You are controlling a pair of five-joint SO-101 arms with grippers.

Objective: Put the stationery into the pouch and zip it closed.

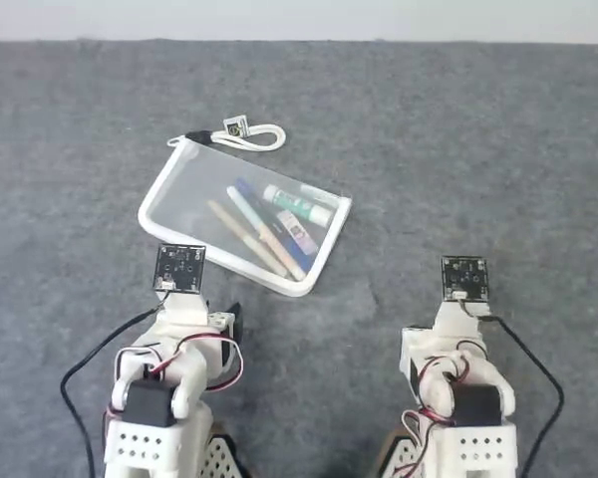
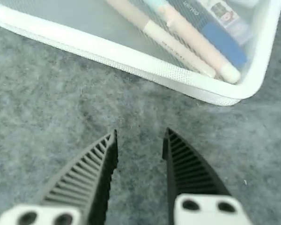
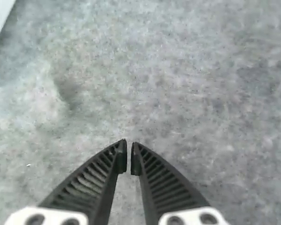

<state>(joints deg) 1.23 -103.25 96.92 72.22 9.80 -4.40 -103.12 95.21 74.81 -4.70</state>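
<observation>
The grey, felt-covered bench (image 1: 498, 139) is meeting a pale wall (image 1: 299, 18) at its far edge. The clear pouch (image 1: 189, 209), stationery (image 1: 269, 234) inside, is lying on the left half. At the near edge, the left arm's fingers (image 2: 96, 164) are hanging spread just beside the pouch. The right arm's fingers (image 3: 105, 173) are nearly pressed together.

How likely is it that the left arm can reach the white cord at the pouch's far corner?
Probably yes. The left gripper, open, sits at the pouch's near edge; the pouch lies between it and the cord, but flat, and nothing covers the cord.
</observation>
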